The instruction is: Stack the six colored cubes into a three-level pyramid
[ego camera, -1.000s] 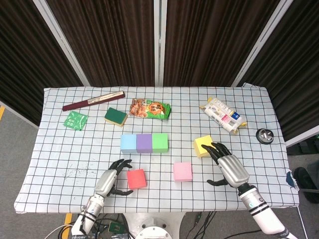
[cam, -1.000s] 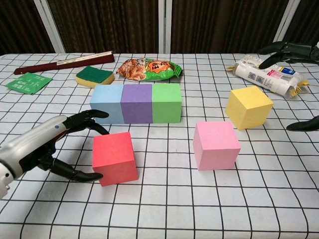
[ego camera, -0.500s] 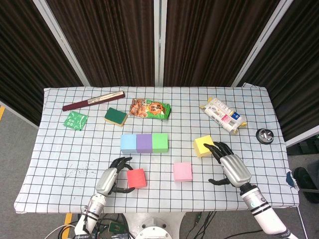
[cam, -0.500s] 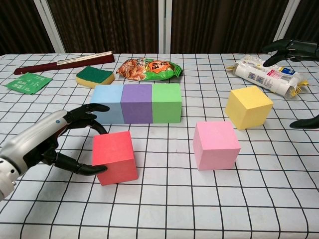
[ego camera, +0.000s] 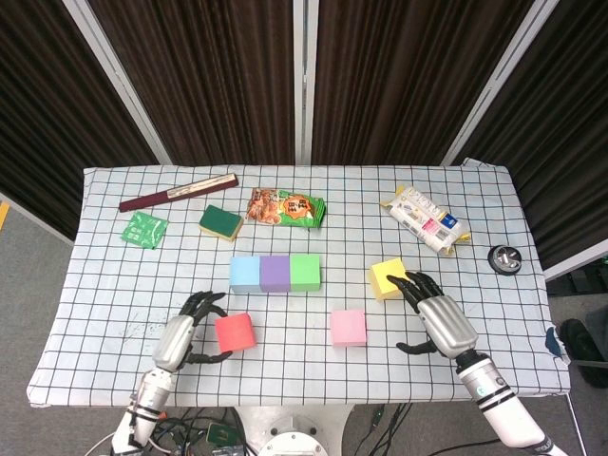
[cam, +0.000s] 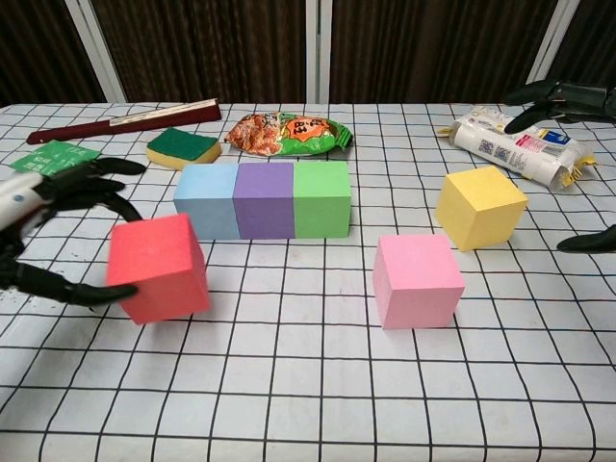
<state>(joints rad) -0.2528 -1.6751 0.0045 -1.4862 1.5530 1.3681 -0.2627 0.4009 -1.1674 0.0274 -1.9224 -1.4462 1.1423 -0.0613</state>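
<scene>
My left hand (ego camera: 180, 338) (cam: 53, 197) grips the red cube (ego camera: 235, 332) (cam: 159, 268) from its left side, fingers behind it and thumb in front. The cube looks tilted and slightly off the cloth. A blue cube (ego camera: 245, 274), a purple cube (ego camera: 275, 273) and a green cube (ego camera: 305, 272) stand touching in a row at mid-table. The pink cube (ego camera: 348, 327) (cam: 417, 280) sits alone in front of them. My right hand (ego camera: 438, 320) hovers with its fingers spread just right of the yellow cube (ego camera: 387, 277) (cam: 480, 206), holding nothing.
Along the back of the checked table (ego camera: 114, 285) lie a dark folded fan (ego camera: 179, 193), a green sachet (ego camera: 144, 229), a green sponge (ego camera: 219, 222), a snack bag (ego camera: 285, 207) and a white packet (ego camera: 425, 220). A small round black object (ego camera: 503, 258) sits near the right edge.
My left hand has closed on the red cube and carried it to the left, raising it a little. The right hand has barely moved.
</scene>
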